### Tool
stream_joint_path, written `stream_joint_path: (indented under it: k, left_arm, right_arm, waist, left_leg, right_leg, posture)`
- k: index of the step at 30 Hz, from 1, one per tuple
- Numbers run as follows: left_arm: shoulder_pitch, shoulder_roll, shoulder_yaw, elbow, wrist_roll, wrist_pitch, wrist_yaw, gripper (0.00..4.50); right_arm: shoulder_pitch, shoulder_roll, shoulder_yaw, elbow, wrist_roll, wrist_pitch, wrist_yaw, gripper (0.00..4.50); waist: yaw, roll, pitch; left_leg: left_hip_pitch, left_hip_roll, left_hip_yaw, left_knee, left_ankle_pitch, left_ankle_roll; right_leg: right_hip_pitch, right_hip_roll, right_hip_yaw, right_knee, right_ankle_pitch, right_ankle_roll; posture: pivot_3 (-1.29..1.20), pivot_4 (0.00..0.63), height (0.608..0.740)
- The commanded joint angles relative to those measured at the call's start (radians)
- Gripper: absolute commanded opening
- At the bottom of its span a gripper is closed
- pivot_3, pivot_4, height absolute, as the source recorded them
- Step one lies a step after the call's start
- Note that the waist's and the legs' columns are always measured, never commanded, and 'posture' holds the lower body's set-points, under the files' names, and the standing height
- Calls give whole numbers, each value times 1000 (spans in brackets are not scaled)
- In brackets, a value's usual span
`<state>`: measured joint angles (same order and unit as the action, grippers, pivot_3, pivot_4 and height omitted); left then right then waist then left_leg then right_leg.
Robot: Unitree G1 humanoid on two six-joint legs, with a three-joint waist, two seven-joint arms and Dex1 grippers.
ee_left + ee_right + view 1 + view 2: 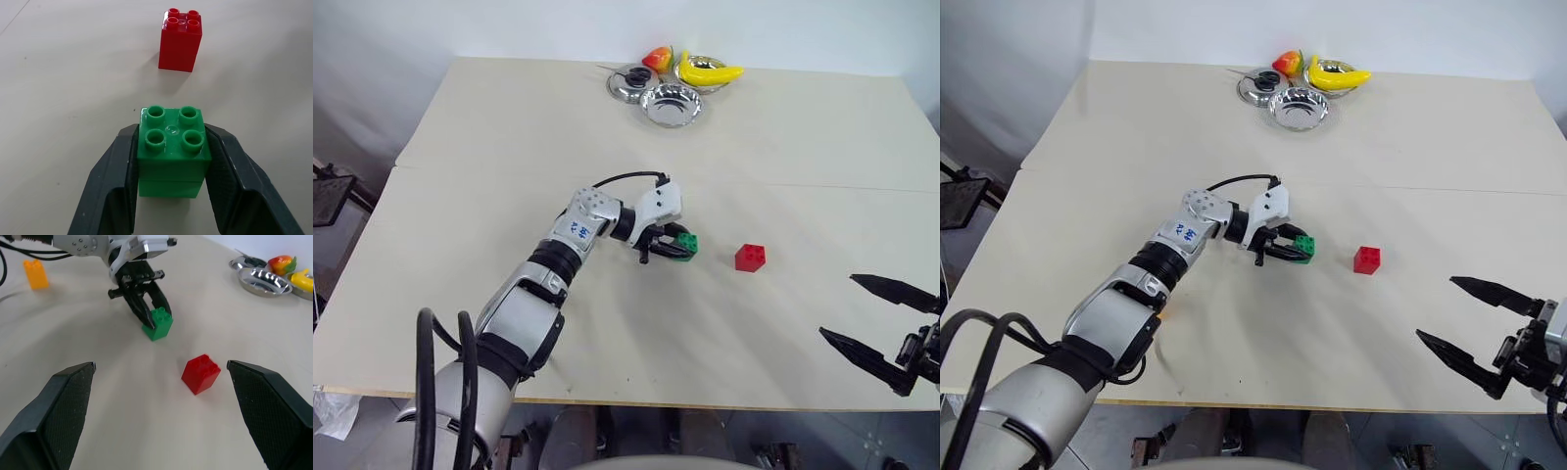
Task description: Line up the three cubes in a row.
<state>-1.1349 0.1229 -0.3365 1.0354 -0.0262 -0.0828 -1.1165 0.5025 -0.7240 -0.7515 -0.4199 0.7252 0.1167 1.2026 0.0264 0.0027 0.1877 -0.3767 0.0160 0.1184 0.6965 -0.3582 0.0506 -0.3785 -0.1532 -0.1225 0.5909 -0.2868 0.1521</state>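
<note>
Gripping the green cube (172, 149) between both black fingers (117, 186) of my left gripper (668, 245), I am holding it by its side walls with the studs facing up, so that it will sit flat once I let go. I am keeping it low over the table (509, 147), possibly touching it, just beside the red cube (750, 257), which is standing free on the surface a little further toward my right; that placement is deliberate, since the red one is serving as the anchor of the row and the green one is going in as its neighbour. The orange cube (35, 273) is sitting well apart, off behind my left arm, so I am judging it to be the last piece left to fetch. My right gripper (879, 323) is hanging near the table's near edge with its fingers spread wide and holding nothing, parked out of the way. The steel bowls (671, 103), banana (710, 71) and red-orange fruit (657, 59) at the far edge are staying out of this.
</note>
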Motion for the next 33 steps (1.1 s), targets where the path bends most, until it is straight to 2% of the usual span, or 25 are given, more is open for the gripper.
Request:
stream_joint_path:
  k: [1,7,13,15,19,23,29,33]
  left_arm:
    - [-7,6,6,17,35,-22,-34,1490]
    - [-7,2,35,-7,25,-9,-90,1490]
    - [-4,0,44,13,48,-1,-71,1490]
    - [-5,1,46,18,54,6,-78,2215]
    - [-3,-5,73,-8,28,-14,-115,3335]
    - [-31,-6,112,-81,-26,43,-199,4483]
    - [-106,-2,198,-240,-136,183,-247,4483]
    - [-79,77,252,-461,-260,314,-349,4483]
  right_arm:
    - [47,20,-20,47,-24,-46,53,4500]
    - [33,12,-11,88,-33,-58,60,4500]
    - [-7,8,11,90,-34,-54,46,4500]
    - [-14,9,14,88,-33,-51,43,4500]
    - [-30,3,20,94,-31,-49,39,4500]
    - [-62,-8,29,111,-33,-46,39,4500]
    - [-146,-28,86,161,-48,-51,50,4500]
    - [-285,-43,164,223,-61,-55,44,4500]
  waist:
    - [0,0,0]
    - [-2,0,0]
    - [-2,0,0]
    - [-2,0,0]
    - [0,0,0]
    - [0,0,0]
    - [0,0,0]
    - [-9,1,0]
  left_leg:
    - [0,0,0,0,0,0]
    - [0,0,0,1,0,1]
    - [0,0,0,1,0,1]
    - [0,0,0,1,0,1]
    - [0,0,0,1,0,1]
    - [-1,0,0,1,0,1]
    - [-1,-1,0,2,0,1]
    - [-1,-1,0,2,0,1]
  right_leg:
    - [0,0,0,0,0,0]
    - [0,0,0,0,0,0]
    - [0,0,0,1,0,0]
    - [0,0,0,1,0,0]
    - [0,0,0,1,0,0]
    - [0,0,0,1,0,0]
    - [0,0,0,1,0,0]
    - [0,0,0,2,0,0]
  posture:
    - [0,150,740]
    - [0,150,740]
    - [0,150,740]
    - [0,150,740]
    - [0,150,740]
    - [0,150,740]
    - [0,150,740]
    - [0,150,740]
